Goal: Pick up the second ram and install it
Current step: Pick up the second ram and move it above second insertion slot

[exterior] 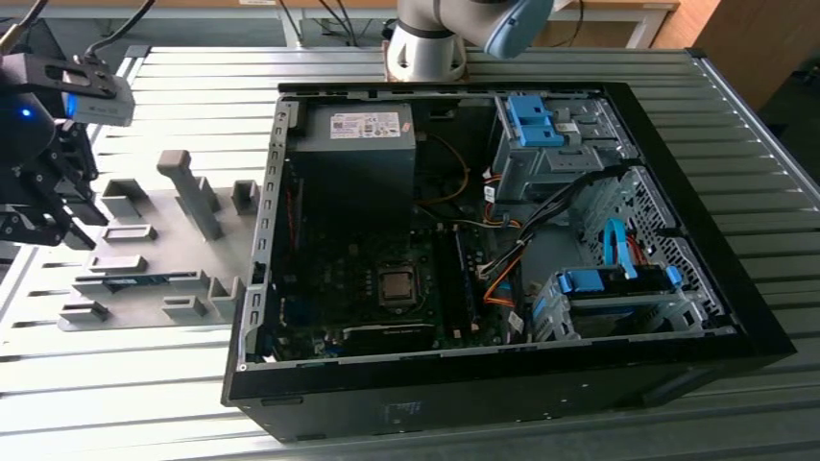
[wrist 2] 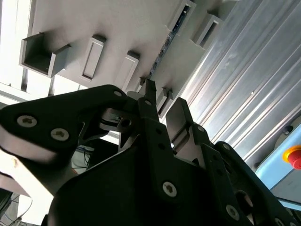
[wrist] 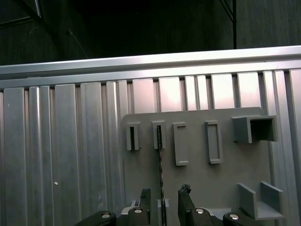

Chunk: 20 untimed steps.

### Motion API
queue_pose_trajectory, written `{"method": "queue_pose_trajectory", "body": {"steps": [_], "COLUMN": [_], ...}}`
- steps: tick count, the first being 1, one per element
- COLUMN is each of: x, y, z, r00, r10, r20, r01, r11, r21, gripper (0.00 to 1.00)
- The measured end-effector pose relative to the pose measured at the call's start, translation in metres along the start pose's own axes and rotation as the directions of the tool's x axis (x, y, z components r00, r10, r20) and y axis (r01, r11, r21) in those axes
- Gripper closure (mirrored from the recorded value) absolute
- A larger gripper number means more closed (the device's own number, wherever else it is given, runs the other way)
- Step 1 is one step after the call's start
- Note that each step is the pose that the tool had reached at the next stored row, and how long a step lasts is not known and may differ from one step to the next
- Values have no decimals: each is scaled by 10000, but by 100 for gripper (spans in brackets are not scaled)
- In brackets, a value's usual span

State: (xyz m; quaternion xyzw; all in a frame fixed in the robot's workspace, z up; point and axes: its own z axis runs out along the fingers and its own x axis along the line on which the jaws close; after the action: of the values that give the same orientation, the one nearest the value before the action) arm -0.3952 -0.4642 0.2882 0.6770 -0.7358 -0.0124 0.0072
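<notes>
The tool [wrist: 163, 194] hangs over the grey holder plate [wrist: 202, 181] on the table [exterior: 192, 96], its fingers parted a little and gripping nothing. The second ram [wrist: 160, 165] stands on edge in its slot blocks on that plate, lined up with the gap between the fingers in the first wrist view. Beside the plate, the open computer case [exterior: 539, 384] holds a power supply [exterior: 352, 144] and blue drive brackets [exterior: 532, 120].

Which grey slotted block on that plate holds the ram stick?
The short block with the second ram standing edge-on in it, lined up with the open tool; its neighbours' slots hold no stick.
</notes>
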Motion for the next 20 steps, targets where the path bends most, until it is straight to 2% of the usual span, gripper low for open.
{"method": "queue_pose_trajectory", "body": {"steps": [1, 4, 13, 20], "x": [1, 3, 5, 8], "y": [-2, -3, -7, -8], "z": [12, 51, 211, 240], "r00": [10000, 10000, 10000, 10000], "r10": [-5, -18, -53, -53], "r20": [5, 13, 15, -1], "r01": [5, 18, 53, 53], "r11": [10000, 10000, 10000, 10000], "r21": [36, 75, 74, 77], "gripper": [64, 64, 64, 64]}}
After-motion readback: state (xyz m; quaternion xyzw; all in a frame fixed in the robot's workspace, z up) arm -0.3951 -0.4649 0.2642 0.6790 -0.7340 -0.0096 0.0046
